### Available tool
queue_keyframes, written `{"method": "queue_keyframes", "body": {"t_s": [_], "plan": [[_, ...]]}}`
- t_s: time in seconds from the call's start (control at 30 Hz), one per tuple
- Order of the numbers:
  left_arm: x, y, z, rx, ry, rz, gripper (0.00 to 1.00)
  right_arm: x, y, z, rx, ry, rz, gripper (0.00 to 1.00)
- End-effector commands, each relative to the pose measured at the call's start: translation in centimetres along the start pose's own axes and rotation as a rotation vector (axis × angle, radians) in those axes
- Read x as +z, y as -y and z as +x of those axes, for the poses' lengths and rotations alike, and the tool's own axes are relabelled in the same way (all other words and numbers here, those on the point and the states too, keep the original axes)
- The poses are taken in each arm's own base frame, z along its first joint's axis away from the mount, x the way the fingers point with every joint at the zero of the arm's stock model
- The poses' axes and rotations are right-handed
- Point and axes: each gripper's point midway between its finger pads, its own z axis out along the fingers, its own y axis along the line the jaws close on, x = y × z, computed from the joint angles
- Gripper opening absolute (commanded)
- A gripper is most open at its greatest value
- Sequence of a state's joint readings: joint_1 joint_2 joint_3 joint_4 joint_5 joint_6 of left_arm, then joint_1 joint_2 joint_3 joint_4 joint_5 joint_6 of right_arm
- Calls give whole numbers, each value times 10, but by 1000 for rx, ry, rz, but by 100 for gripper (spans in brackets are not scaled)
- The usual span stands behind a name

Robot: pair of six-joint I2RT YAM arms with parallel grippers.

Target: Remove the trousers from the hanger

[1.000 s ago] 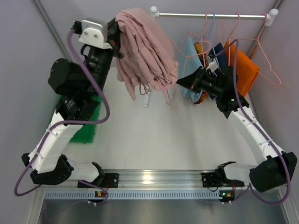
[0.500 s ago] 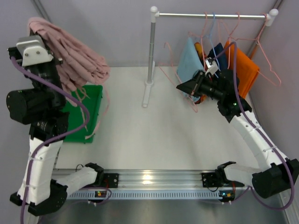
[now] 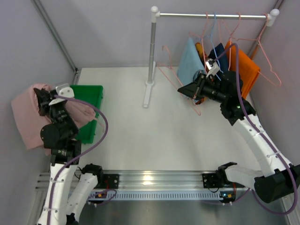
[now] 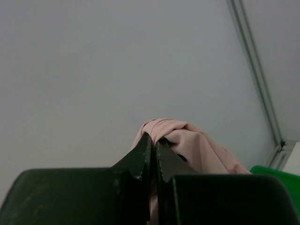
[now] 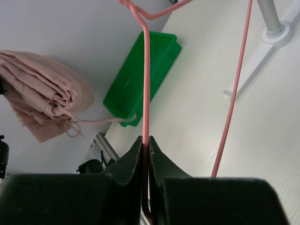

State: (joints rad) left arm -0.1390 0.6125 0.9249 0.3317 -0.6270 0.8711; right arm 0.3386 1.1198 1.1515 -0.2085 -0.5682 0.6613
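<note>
1. You have one pair of dusty pink trousers off the rail. It hangs bunched past the table's left edge, beside the green bin.
2. Three more pairs show clearly on the far-right rail: light blue trousers, navy trousers and orange trousers. A sliver of orange-red cloth peeks out between the blue ones.
3. Several thin wire hangers hang from the rail, too tangled to count. One bare pink hanger is off the rail, left of the blue pair.
4. The white table has one green bin and one upright rail post. Pale grey walls close in the left, far and right sides.
5. Your left arm is folded back over the near-left corner. The left gripper is pinched tight on the pink trousers, with cloth bulging past its fingertips in the left wrist view.
6. Your right arm reaches far and leftward from its base. The right gripper is clamped on the bare pink hanger's wire, which runs straight up between its closed fingers in the right wrist view.
</note>
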Motion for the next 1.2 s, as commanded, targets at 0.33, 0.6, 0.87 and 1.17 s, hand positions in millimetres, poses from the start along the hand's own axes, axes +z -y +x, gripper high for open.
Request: {"method": "queue_keyframes", "body": {"t_s": [0.33, 0.6, 0.87, 1.17], "plan": [[-24, -2, 77, 146, -135, -123, 0, -4, -21, -4, -59, 0, -53, 0], [5, 30, 116, 146, -242, -93, 0, 5, -21, -7, -55, -7, -56, 0], [26, 112, 184, 171, -407, 150, 0, 9, -14, -4, -47, -14, -44, 0], [110, 179, 231, 69, -460, 129, 0, 10, -15, -9, -71, -14, -33, 0]]}}
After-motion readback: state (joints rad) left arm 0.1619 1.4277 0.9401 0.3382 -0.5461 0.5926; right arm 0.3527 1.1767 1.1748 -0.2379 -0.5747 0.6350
